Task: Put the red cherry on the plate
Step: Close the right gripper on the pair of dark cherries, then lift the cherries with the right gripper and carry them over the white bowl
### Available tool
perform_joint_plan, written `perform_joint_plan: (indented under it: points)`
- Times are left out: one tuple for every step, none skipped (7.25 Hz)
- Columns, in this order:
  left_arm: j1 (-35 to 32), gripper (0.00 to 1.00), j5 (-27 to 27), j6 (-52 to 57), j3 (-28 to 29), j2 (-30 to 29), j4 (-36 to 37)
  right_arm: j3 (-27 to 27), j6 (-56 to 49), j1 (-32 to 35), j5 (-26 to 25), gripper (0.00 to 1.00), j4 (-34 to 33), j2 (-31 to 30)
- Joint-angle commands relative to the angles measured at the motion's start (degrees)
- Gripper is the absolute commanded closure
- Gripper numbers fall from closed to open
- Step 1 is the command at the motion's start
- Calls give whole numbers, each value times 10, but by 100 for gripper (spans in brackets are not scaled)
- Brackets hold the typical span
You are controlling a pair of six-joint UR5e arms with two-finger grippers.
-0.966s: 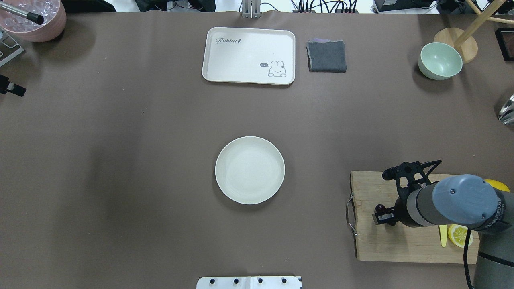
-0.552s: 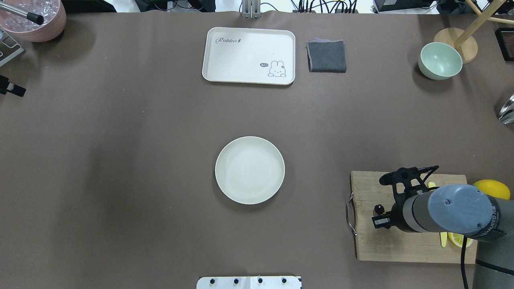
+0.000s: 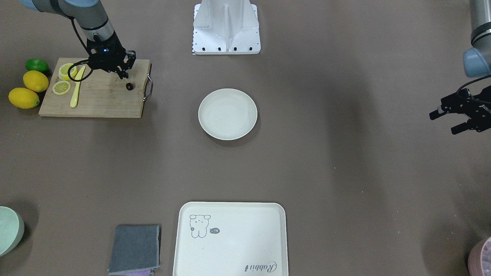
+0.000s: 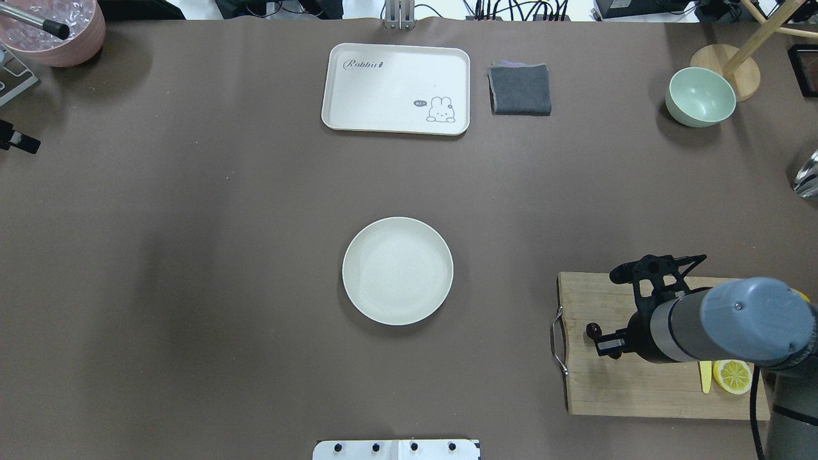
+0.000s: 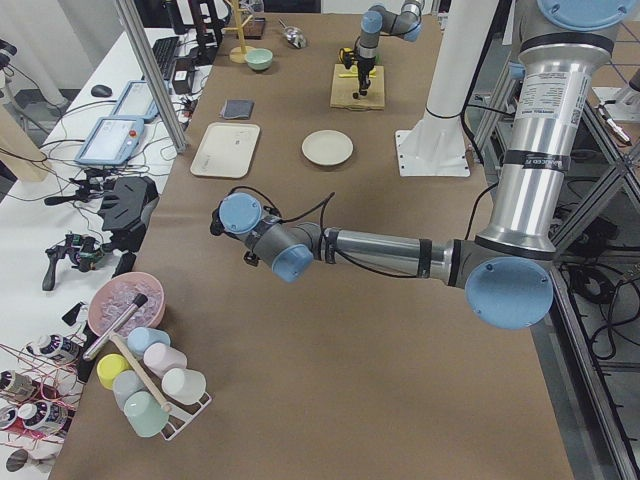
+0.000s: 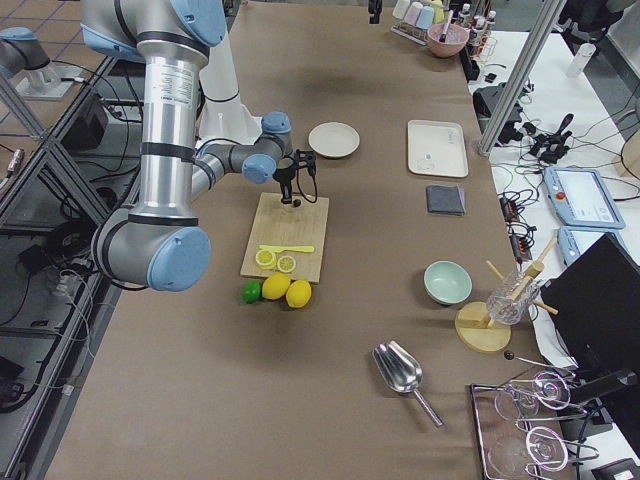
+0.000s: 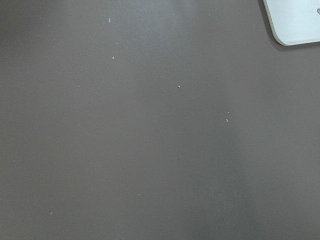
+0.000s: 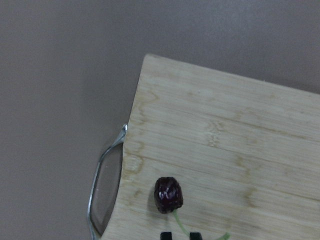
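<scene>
Right end effector (image 3: 123, 73) shifted toward plate (image 3: 228, 115), still closing, red cherry (image 3: 129, 86) resting on board just below it

A robotics lab: teach pendants (image 6: 573, 195) at right, tangled cables (image 4: 511, 9) along the top edge, aluminium frame posts (image 5: 150, 85) upper left.
</scene>
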Motion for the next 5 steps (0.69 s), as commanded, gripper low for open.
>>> perform_joint_plan:
  points:
    - [1,2,-1,-1,-1,0,0,36,-7,106,121,100,-4,-5]
    - [0,2,-1,-1,0,0,0,37,-33,169,182,100,-4,-2]
    - [1,2,-1,-1,-1,-1,0,38,-65,227,229,100,-20,3]
    - [1,2,-1,-1,0,-2,0,38,-107,273,264,100,-75,29]
    - [1,2,-1,-1,-1,-2,0,38,-129,297,277,100,-167,88]
